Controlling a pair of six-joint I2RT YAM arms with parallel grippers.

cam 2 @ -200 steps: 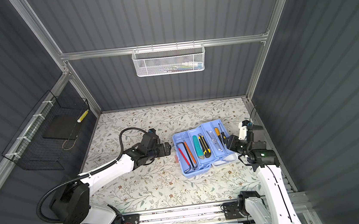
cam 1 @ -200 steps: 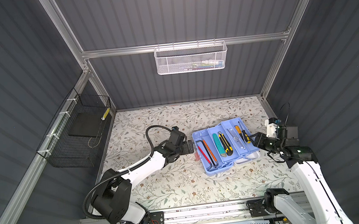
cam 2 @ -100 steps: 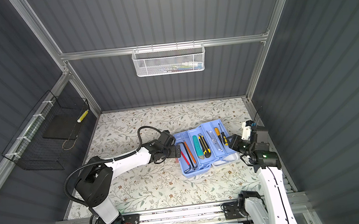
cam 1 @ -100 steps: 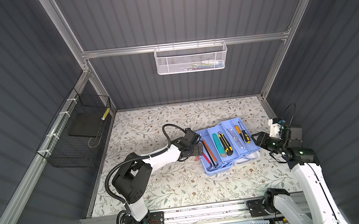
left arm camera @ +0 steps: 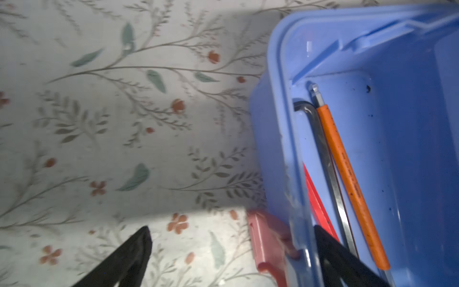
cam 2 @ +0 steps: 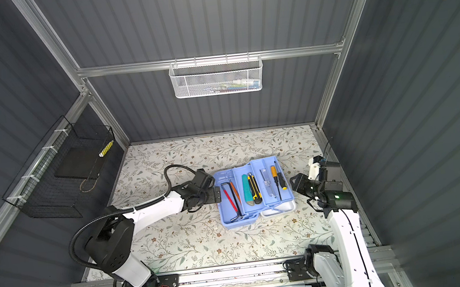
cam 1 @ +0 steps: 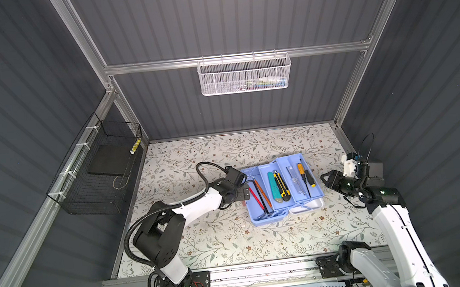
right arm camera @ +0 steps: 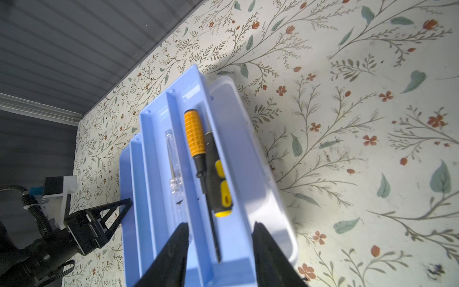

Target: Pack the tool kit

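On the desk, the light-blue tool kit lies open, tools in its tray. Left jaws, spread wide, straddle its left wall; right jaws hang half-open beside its right end.

I can't tell what fills the white mesh wall basket; a light blue plastic tray mostly hides the white lid.

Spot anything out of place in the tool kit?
No. The light blue divided plastic tray is folded out on its hinged arms: it lies across the rounded light blue plastic box body and the white plastic lid beside it. Nothing spilled.
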